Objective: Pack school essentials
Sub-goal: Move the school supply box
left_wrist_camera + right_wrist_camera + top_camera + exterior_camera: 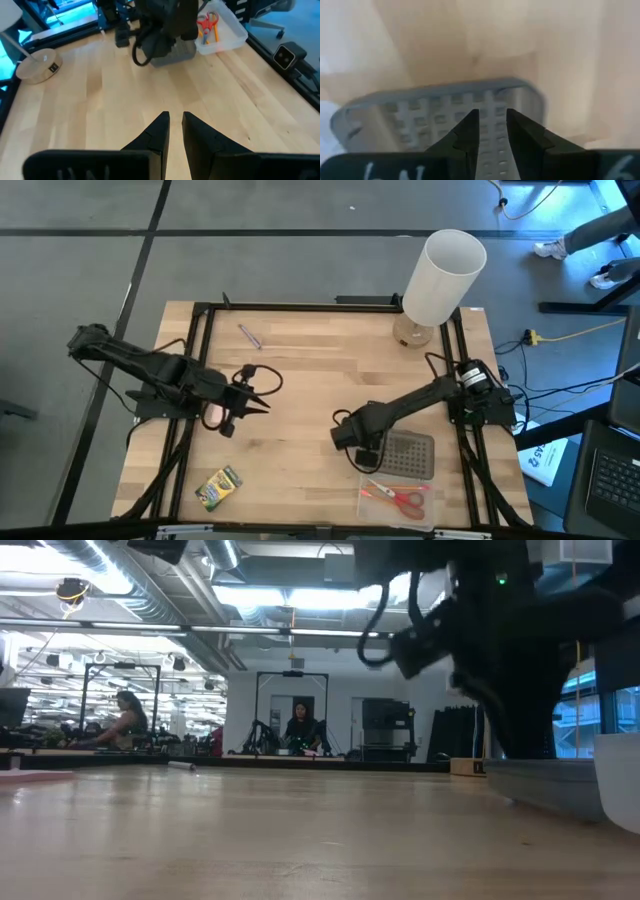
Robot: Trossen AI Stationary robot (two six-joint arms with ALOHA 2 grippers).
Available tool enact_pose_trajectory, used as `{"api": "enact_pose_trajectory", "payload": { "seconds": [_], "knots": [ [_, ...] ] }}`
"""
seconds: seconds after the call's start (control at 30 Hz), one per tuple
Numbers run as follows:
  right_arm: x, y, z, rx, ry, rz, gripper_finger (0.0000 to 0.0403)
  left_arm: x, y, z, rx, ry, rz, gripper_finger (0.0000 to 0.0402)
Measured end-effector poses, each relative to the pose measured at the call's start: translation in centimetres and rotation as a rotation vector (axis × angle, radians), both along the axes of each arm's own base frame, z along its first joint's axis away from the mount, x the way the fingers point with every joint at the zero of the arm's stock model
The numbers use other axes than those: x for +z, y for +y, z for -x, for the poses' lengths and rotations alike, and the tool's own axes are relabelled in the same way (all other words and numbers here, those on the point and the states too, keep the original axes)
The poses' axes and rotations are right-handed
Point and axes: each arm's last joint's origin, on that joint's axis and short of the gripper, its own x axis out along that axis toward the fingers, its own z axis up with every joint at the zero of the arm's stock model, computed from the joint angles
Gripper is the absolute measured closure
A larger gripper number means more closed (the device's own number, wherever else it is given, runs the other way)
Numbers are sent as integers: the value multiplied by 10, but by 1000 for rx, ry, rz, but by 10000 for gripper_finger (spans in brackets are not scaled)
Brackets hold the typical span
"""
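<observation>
I see the wooden table (pixel 320 380) ringed by a black frame, with a wide bare stretch of wood in the middle between the two arms, plenty of room to move there. Left gripper (pixel 262 403) sits over the left-centre of the table, fingers (pixel 159 131) nearly together with only a thin slit between them, nothing held. The pink pad (pixel 213 414) lies right under the left arm's wrist, partly hidden by it. The purple pen (pixel 249 336) lies alone toward the far edge, well apart from everything. The crayon box (pixel 219 487) sits near the front-left corner, close to the frame rail. The white lamp (pixel 441 278) stands at the far-right corner on its round wooden base, close to the right arm's mount. Right gripper (pixel 490 131) is low over the grey basket (pixel 408 455), which stands on the table at right-front; its fingers stand a narrow gap apart over the basket's grid surface, and I cannot tell whether they pinch it. Just in front of the basket, touching or nearly so, is the clear box (pixel 398 501) at the front edge; inside it lie the red scissors (pixel 407 500) and the orange pencils (pixel 377 491). In the low view I see people (pixel 300 726) seated far off in the room.
</observation>
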Motion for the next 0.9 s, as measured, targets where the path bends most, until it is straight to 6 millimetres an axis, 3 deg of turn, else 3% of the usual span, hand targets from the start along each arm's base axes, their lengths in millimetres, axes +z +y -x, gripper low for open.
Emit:
{"api": "enact_pose_trajectory", "payload": {
  "seconds": [0.33, 0.57, 0.9],
  "knots": [
    [-15, -3, 5, -20, 33, -84, 302, 9, 6, 16, -17, -40, -32, 354],
    [-32, -21, 11, -48, 31, -59, 302, 9, 6, 17, -18, -39, -35, 354],
    [-27, -48, -4, 108, -42, 64, 302, 8, 10, 15, 9, -36, -32, 354]
  ]
}}
